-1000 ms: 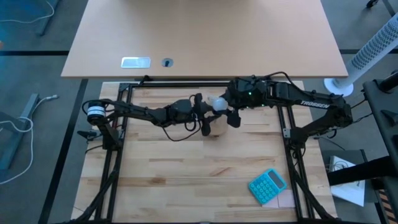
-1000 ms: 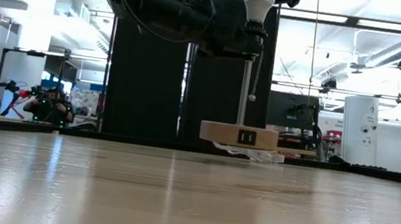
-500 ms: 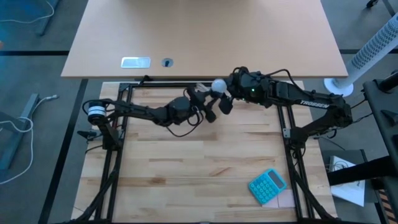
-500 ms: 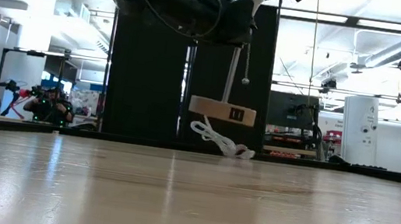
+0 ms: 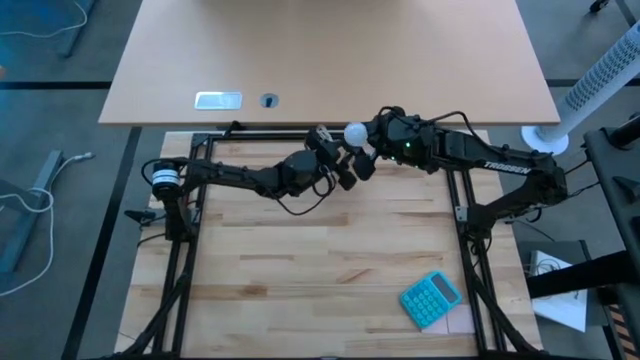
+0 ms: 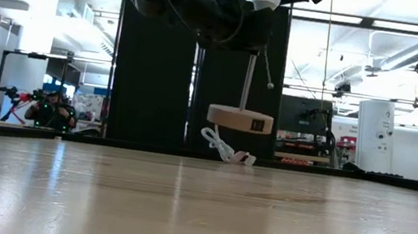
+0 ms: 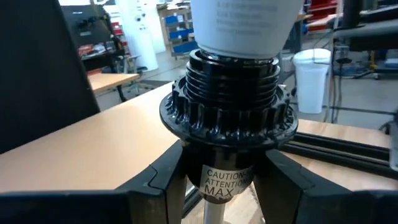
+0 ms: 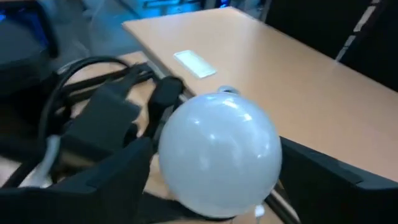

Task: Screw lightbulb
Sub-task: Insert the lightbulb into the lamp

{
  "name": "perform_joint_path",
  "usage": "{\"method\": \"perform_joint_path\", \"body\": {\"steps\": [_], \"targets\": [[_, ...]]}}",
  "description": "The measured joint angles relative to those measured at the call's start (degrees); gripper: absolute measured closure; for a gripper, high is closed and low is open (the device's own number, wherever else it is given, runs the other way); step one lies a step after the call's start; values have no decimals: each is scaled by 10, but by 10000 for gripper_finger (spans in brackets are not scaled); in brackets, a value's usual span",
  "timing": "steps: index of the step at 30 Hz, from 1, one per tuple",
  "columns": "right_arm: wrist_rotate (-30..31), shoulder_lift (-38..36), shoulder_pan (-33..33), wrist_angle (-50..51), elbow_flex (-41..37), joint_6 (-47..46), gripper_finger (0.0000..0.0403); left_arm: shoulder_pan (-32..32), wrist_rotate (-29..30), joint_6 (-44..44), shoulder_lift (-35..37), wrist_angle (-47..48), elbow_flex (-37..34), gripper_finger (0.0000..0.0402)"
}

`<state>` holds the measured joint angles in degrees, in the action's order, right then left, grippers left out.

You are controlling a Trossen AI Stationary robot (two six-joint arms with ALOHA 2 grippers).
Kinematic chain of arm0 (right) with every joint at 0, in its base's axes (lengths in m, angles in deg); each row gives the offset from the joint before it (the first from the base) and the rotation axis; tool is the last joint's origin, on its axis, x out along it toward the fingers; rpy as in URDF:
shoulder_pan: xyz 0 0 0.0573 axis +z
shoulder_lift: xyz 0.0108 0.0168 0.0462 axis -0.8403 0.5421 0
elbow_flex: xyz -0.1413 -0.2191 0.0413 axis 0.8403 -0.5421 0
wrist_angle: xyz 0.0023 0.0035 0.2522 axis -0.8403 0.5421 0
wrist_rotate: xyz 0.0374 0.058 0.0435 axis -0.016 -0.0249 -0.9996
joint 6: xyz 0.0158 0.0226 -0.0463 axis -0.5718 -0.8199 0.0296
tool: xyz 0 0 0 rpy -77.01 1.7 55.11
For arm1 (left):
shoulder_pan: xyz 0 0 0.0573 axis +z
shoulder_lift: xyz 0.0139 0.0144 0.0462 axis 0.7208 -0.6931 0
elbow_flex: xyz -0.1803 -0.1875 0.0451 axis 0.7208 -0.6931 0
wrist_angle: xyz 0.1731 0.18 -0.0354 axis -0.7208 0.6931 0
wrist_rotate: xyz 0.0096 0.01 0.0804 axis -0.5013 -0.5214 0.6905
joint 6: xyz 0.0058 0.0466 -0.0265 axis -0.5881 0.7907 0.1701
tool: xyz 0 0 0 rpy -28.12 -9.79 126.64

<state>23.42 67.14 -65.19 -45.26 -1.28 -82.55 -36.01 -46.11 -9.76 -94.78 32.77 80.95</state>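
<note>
A small lamp hangs in the air at the table's far middle. It has a black socket [image 7: 227, 118], a thin rod [image 6: 248, 77] and a round wooden base [image 6: 240, 120]. The white lightbulb [image 5: 355, 132] sits in the socket's mouth [image 7: 239, 59]. My left gripper [image 5: 338, 163] is shut on the socket. My right gripper [image 8: 217, 177] is open, one finger on either side of the bulb's globe [image 8: 217, 152]; I see no touch. A white cord [image 6: 226, 147] trails from the base down to the table. My left gripper pinches the socket's smooth lower part [image 7: 227, 177], just under the ribbed collar, between its two fingers [image 7: 158, 186]. The fingers come in level from the table's left side and lie across the socket. The lamp hangs nearly upright with its wooden base clear of the table.
A teal calculator [image 5: 430, 298] lies near the front right. Black frame rails [image 5: 462, 210] run along the table's sides. A tan desk [image 5: 330, 60] stands beyond the far edge, and a white ribbed column [image 5: 600, 80] at the far right.
My left gripper has risen and gone toward the far edge while its wrist turned. The lamp, whose base already hung a little above the table, has tipped and been lifted higher; now it hangs nearly upright with only the cord trailing down. My right gripper has turned, staying by the bulb.
</note>
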Motion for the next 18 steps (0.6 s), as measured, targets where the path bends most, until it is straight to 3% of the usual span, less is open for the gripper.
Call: {"method": "perform_joint_path", "body": {"steps": [4, 7, 12, 18], "targets": [[-10, -27, 3, 20, 0, 26, 40, 0, -33, -19, 11, 7, -29, 261], [-59, -45, 2, 45, 1, 53, 28, 1, -85, -28, 18, 6, -44, 261], [-218, -70, 4, 71, 1, 118, 25, 0, -260, -26, 24, 5, -63, 261], [-289, -88, 7, 74, 1, 164, 25, 0, -450, -35, 25, 5, -68, 261]]}}
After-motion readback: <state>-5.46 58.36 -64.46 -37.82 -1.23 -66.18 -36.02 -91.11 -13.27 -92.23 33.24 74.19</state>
